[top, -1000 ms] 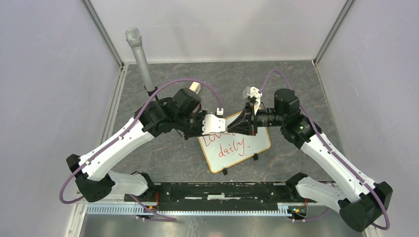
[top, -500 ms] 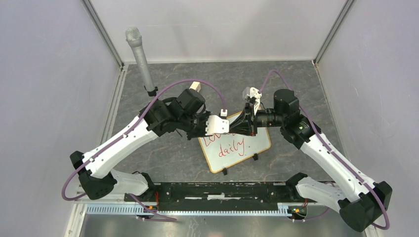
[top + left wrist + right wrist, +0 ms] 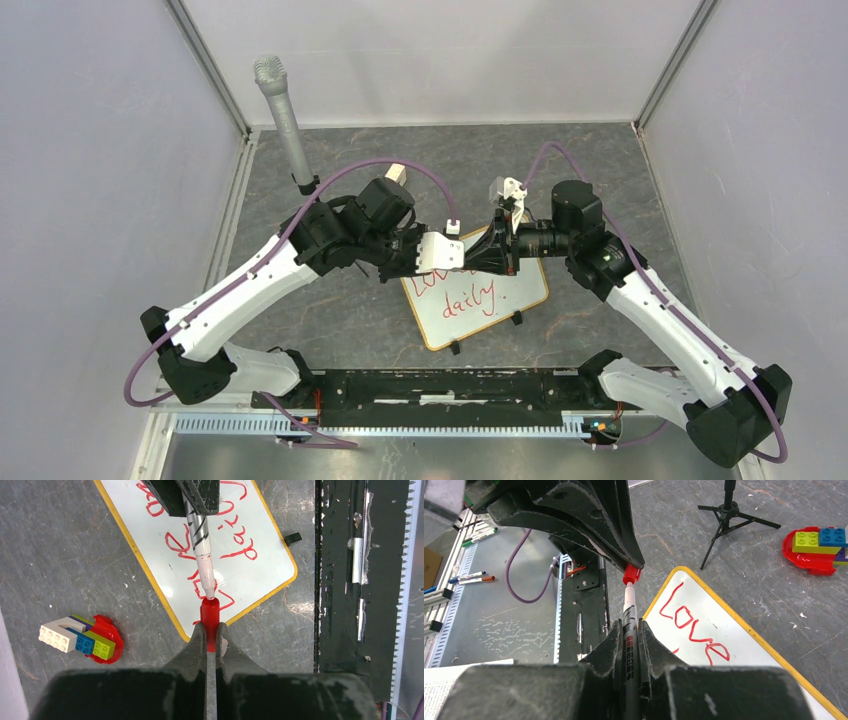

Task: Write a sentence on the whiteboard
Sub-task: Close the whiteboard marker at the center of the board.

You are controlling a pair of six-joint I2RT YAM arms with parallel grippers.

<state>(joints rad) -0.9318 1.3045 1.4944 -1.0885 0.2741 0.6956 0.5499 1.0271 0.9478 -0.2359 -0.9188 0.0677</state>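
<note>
one whiteboard, one marker, one cap

The whiteboard is a small white rectangle with rounded corners and a thin light-wood frame that looks yellow in the close views. It lies flat on the worktop, just beyond the middle of the black base rail and apart from it, and is turned askew to the rail. Two small black clip feet sit on its rail-side edge. The sentence is red cursive: "daily." reads on the line nearer the rail, "Love" on the farther line; the rest is hidden.
</note>
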